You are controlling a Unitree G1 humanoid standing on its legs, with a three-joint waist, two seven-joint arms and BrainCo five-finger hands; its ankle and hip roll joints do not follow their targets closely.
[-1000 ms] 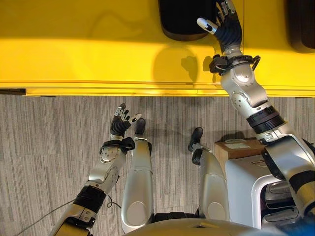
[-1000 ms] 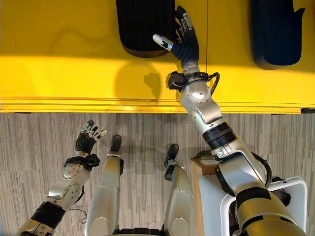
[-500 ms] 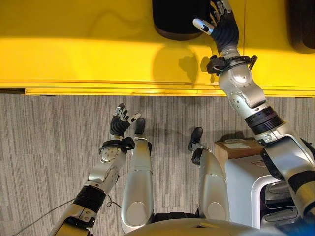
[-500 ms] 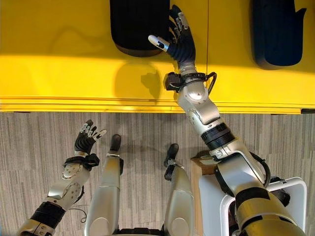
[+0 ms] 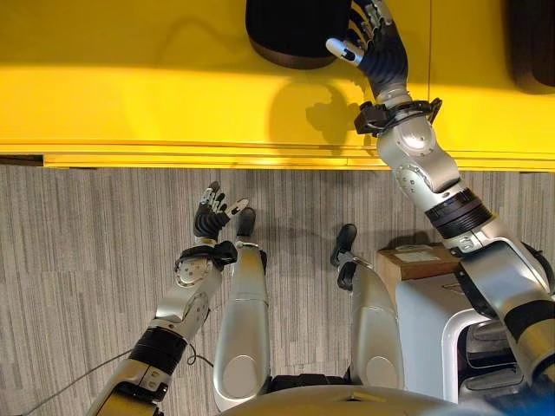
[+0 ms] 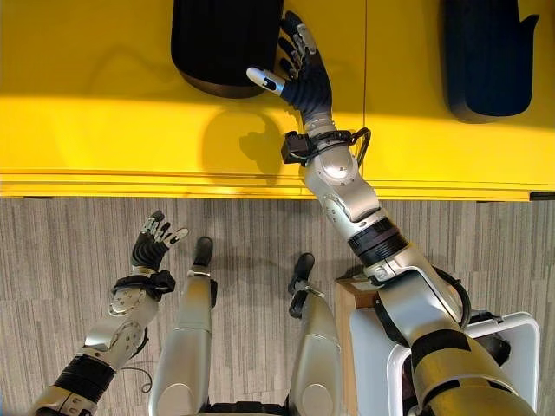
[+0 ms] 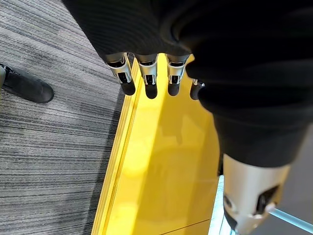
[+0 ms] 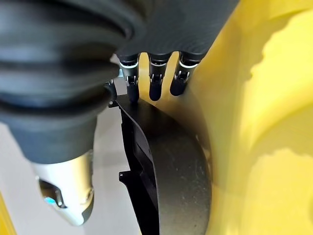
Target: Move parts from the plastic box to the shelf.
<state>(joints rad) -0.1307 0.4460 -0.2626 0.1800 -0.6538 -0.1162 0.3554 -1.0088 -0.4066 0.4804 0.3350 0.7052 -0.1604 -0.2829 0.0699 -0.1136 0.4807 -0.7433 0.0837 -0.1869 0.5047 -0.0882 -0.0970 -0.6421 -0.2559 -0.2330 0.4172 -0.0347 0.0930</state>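
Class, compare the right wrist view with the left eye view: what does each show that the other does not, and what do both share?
Right wrist view alone: the underside edge and ribbing of the black part, seen from very close. Left eye view alone: the left hand raised open over the grey carpet, a cardboard box, and a second black part. Both: the right hand with straight fingers against the black part on the yellow shelf.
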